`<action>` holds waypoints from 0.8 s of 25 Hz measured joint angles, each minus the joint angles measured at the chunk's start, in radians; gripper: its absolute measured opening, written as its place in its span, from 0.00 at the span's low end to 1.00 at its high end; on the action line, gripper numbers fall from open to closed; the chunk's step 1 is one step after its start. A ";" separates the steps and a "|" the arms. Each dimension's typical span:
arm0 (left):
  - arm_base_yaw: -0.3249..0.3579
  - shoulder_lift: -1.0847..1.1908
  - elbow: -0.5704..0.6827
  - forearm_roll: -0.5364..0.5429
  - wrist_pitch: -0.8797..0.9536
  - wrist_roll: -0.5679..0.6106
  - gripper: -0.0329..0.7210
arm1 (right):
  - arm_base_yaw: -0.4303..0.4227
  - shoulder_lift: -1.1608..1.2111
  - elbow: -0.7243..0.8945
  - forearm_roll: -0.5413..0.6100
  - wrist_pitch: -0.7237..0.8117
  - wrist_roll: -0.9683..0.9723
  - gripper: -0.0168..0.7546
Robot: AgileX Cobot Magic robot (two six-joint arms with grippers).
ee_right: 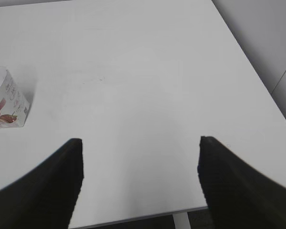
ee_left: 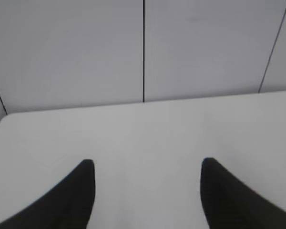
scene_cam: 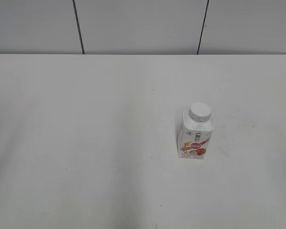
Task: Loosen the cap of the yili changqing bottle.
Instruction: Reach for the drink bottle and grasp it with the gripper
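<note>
The yili changqing bottle stands upright on the white table, right of centre in the exterior view. Its round white cap sits on the neck. The bottle also shows at the left edge of the right wrist view, with its cap cut off by the frame edge. My right gripper is open and empty, well to the right of the bottle. My left gripper is open and empty over bare table; the bottle is not in its view. Neither arm shows in the exterior view.
The white table ends at a grey panelled wall at the back. The right wrist view shows the table's near edge and its right edge. The left wrist view shows the far left table corner.
</note>
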 joint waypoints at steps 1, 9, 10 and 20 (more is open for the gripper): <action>0.000 0.015 0.000 0.001 -0.037 0.003 0.62 | 0.000 0.000 0.000 0.000 0.000 0.000 0.78; -0.107 0.186 0.001 0.007 -0.187 0.114 0.62 | 0.000 0.000 0.000 0.000 0.000 0.000 0.78; -0.125 0.214 0.001 0.007 -0.207 0.117 0.62 | 0.000 0.000 0.000 0.000 0.000 0.000 0.78; -0.276 0.446 0.049 0.004 -0.487 0.123 0.62 | 0.000 0.000 0.000 0.000 0.000 0.000 0.78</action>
